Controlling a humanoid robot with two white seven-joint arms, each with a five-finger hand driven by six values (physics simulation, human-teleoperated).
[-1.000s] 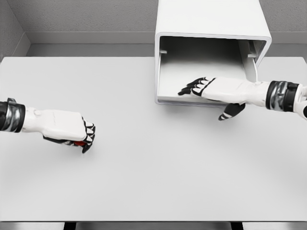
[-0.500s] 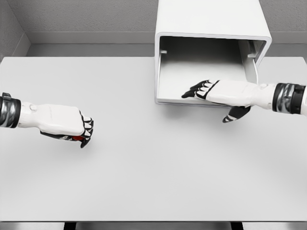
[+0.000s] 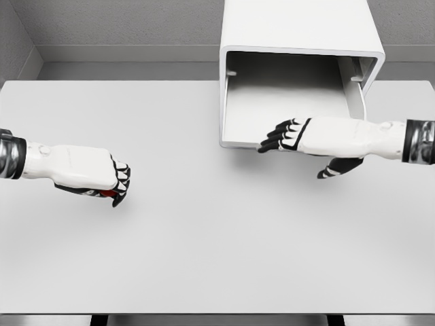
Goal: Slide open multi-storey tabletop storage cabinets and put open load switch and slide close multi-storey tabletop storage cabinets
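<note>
While the left hand (image 3: 85, 174) sits low over the surface (image 3: 204, 258) at the left side of the head view, its fingers (image 3: 121, 182) are curled tight into a fist around a small red object (image 3: 109, 193), presumably the load switch, of which only a sliver shows beneath the knuckles. The object is tucked under the curled fingers, on the palm side, and its shape cannot be made out. The left arm comes in from the left edge, roughly level, with its dark wrist band right at the frame's border.

The right hand (image 3: 319, 136) reaches in from the right edge, palm down, toward the storage cabinet (image 3: 299, 41). Its fingers (image 3: 275, 138) are apart and extended, holding nothing; their black tips lie over the front lip of the open drawer (image 3: 285, 102), just left of the lip's middle. The thumb (image 3: 338, 168) hangs below the palm, out over the bare surface just in front of the drawer.

The cabinet stands at the far side of the surface, beyond the right hand's fingers. Its drawer is slid out toward the robot, and the pale floor of the drawer shows behind the fingertips. The left hand's fingers and the red object are well apart from the drawer, off to its left and nearer the robot.
</note>
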